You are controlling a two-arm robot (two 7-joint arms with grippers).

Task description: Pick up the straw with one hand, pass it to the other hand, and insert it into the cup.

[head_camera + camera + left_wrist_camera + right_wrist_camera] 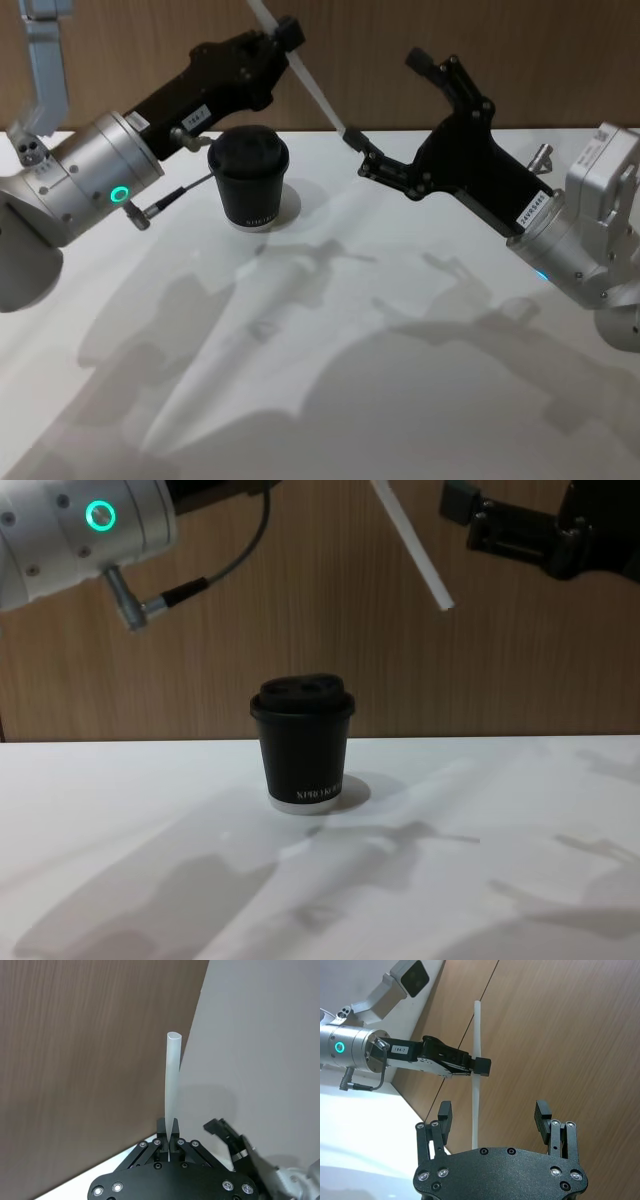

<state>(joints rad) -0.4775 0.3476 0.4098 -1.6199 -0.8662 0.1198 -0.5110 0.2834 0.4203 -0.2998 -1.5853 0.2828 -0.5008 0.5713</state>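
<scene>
I judge the handover done: above the small black lidded paper cup (248, 185), my long black left gripper (287, 35) pinches the thin white plastic straw (305, 75), the boxy black right gripper (392, 112) has its jaws spread, and next I must line the straw up over the lid.

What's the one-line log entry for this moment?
left gripper: shut on straw, held aloft | right gripper: open, at straw's lower end | cup: upright, lidded, straw not inserted
</scene>
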